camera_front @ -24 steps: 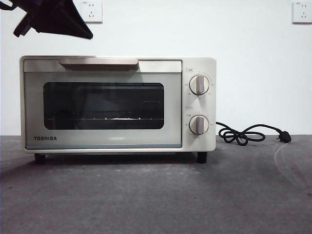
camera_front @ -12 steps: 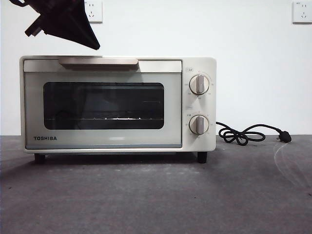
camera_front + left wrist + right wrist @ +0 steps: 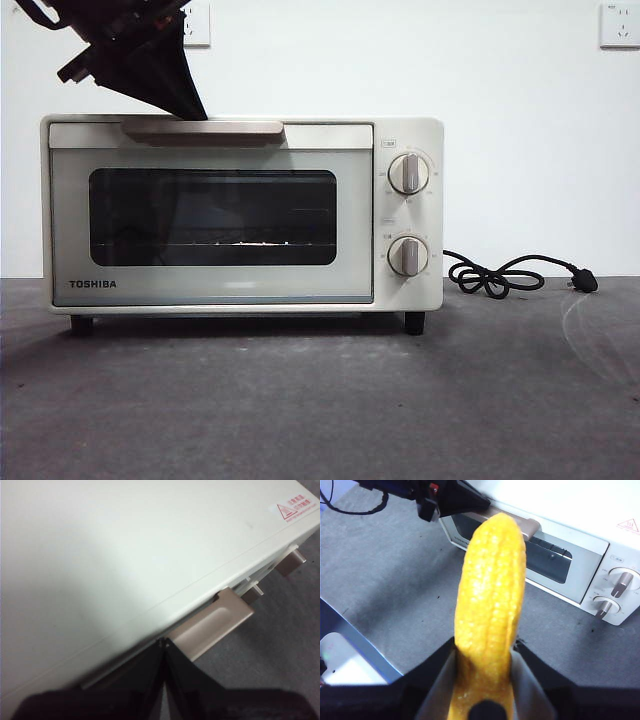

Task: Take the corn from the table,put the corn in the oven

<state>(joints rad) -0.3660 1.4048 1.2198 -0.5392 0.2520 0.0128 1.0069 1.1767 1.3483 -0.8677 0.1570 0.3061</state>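
My right hand (image 3: 485,680) is clamped on the corn (image 3: 490,610), cob pointing away from the wrist, held in the air above the grey tabletop (image 3: 320,400) and short of the oven's front; so the corn is already off the tabletop and only the oven bars the way; its door (image 3: 210,225) is shut, flush with the cream TOSHIBA toaster oven (image 3: 410,135).

What has changed is my left hand (image 3: 190,108): a second ago it hung in the upper left of the front view, clear above the oven; half a second ago it was lower; now its tip is right at the middle of the long top handle (image 3: 203,127); I judge it is going for the handle to pull the door down.

That hand slants down from the upper left, fingers together in a narrow point (image 3: 162,645), at the handle's middle; whether it touches I cannot tell.

Behind, the black cord (image 3: 510,275) lies coiled at right.
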